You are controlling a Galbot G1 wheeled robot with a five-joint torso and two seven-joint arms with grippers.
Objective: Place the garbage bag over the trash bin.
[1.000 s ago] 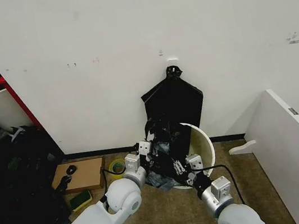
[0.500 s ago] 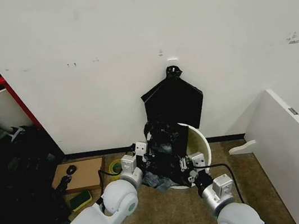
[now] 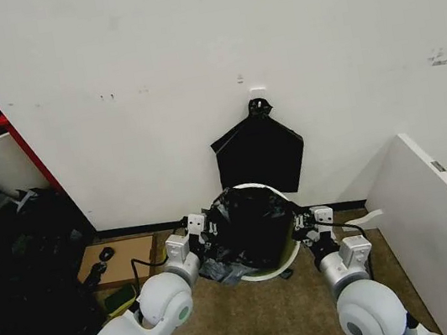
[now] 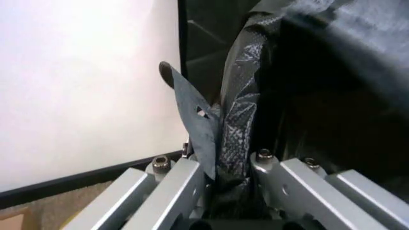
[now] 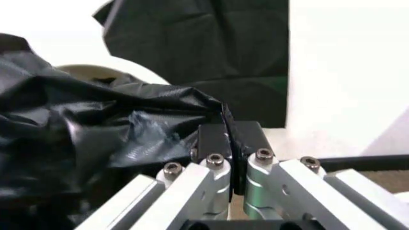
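Garbage bag [image 3: 251, 224] covers the trash bin [image 3: 267, 273]; left gripper [image 3: 201, 232] pinches it at 9 o'clock, right gripper [image 3: 305, 224] at 3 o'clock.

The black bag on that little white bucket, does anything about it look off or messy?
Somewhat. The garbage bag sits bunched over the trash bin, with a crumpled fold trailing to the floor on the robot's left. The left gripper and right gripper each pinch an edge. Nothing looks torn or spilled.

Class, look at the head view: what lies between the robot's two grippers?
The garbage bag, stretched between the left gripper and right gripper, over the trash bin.
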